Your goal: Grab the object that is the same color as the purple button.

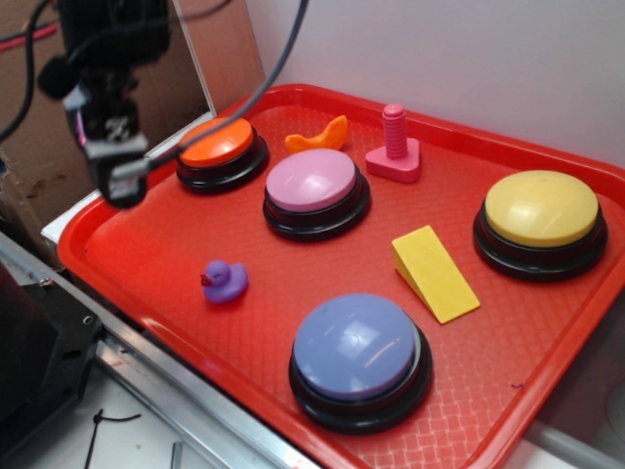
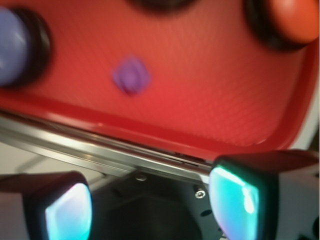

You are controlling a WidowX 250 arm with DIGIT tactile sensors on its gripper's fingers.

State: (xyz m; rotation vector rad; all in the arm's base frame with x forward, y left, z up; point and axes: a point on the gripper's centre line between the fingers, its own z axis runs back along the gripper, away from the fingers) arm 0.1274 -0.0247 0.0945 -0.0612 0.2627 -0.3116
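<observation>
The tiny purple rubber duck [image 1: 226, 281] sits ahead of my hand [image 2: 150, 200] and below it, on the red tray [image 1: 146, 244]. My hand hangs wide open, empty. The duck looks light and squashy; I'd pinch its body.

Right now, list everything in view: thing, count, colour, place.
tray: 1, red, under everything
purple button: 1, lavender, near edge
pink button: 1, middle back
orange button: 1, back left
yellow button: 1, right
duck: 1, purple, left of the purple button, apart from it
bolt toy: 1, pink, back
wedge: 1, yellow, centre right
curved piece: 1, orange, back
pincer: 1, open, above the tray's left rim, empty
</observation>
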